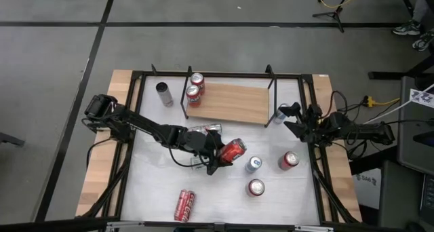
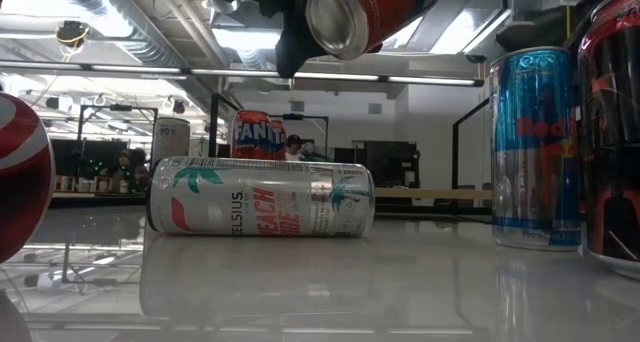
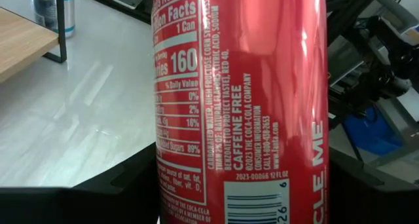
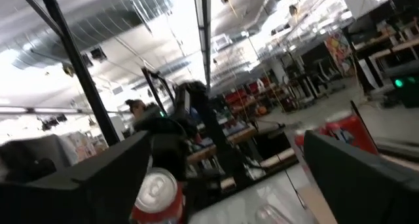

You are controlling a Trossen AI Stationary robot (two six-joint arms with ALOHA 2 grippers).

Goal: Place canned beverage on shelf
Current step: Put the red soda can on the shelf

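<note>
Table (image 1: pixel 156 184): white top inside a black frame, cans scattered across the near half.
Shelf (image 1: pixel 234 102): light wooden board with black rod brackets at both ends, standing at the table's far side; mostly bare.
Done so far: two red cans (image 1: pixel 195 87) upright at the shelf's left end (touching or nearly so).
Left gripper (image 1: pixel 226 156): clamped around a red can (image 1: pixel 234 150), lifted clear of the table near mid-table, tilted (nutrition label fills the left wrist view).
Right gripper (image 1: pixel 290 119): jaws wide apart, nothing between them, parked near the shelf's right end beside a slim blue-and-silver can (image 1: pixel 279 115).
Left to do: carry the held can to the shelf and set it upright on the bare stretch right of the pair.
Still loose on the table: lying silver can (image 2: pixel 260 197), lying red can (image 1: pixel 184 204), three upright cans near the right side, grey can (image 1: pixel 164 93) left of the shelf.
</note>
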